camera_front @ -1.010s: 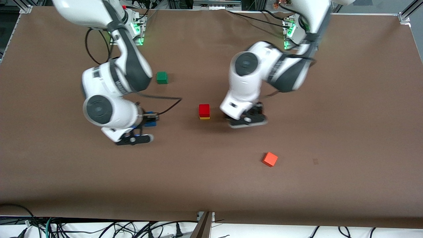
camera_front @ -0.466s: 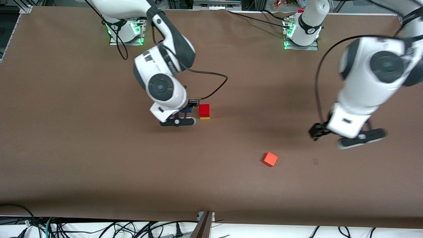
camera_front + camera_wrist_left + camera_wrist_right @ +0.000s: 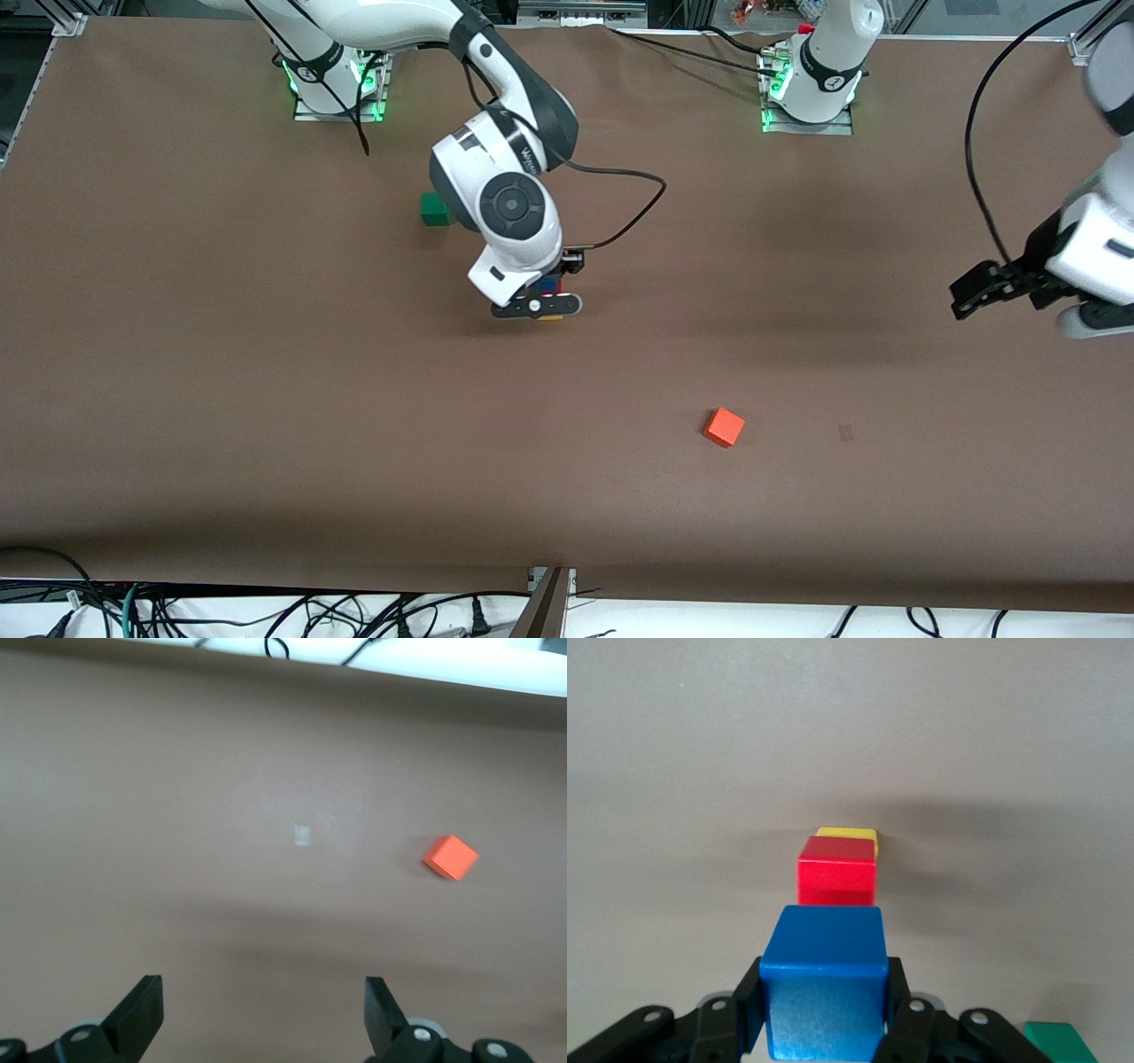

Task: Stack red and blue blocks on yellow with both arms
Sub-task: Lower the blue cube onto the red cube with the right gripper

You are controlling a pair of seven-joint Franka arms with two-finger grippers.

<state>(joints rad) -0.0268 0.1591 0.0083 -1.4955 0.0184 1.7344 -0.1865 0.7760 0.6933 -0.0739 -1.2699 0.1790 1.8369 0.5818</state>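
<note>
Your right gripper point(image 3: 824, 1028) squeezes the blue block point(image 3: 824, 988) tight between its fingers, up in the air over the red block point(image 3: 837, 871). You see the red block sitting on the yellow block point(image 3: 847, 833), near the middle of the front view. Your left gripper point(image 3: 264, 1014) hangs wide open with nothing in it, at the right edge of that view. The orange block point(image 3: 725, 427) lies lower right of center. The green block point(image 3: 432, 209) peeks out beside your right arm.

Jaws clamp the blue cube point(image 3: 824, 979) above the red cube point(image 3: 837, 875) on yellow cube point(image 3: 848, 833).
</note>
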